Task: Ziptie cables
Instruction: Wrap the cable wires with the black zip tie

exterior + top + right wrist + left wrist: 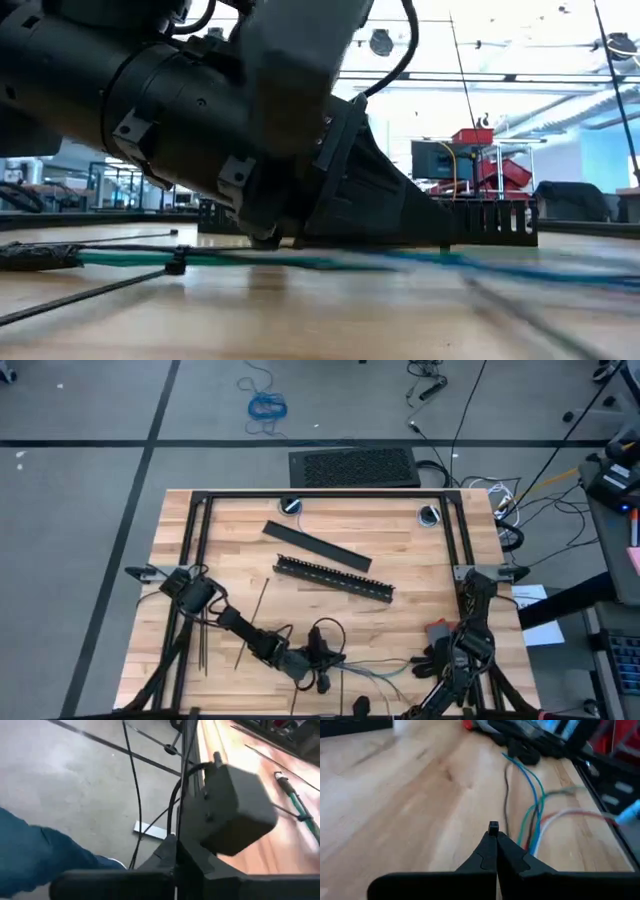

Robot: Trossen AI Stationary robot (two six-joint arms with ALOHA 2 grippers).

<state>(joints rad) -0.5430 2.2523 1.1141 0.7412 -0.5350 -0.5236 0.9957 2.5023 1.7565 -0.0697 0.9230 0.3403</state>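
Cables [532,815]: thin blue, green and pale wires, fanned out along the table's near edge, just ahead of my left gripper [493,826].
Left gripper: fingers pressed together, empty.
Right gripper [175,840]: fingers closed, empty, near the middle of the near edge.
Zipties [203,645]: black strips, left side.

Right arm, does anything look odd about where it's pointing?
Yes. The right gripper, fingers shut, hangs near the middle of the table's near edge, and its wrist view looks past the table edge at the floor and a person's blue sleeve. Meanwhile the left gripper is shut at the cables.
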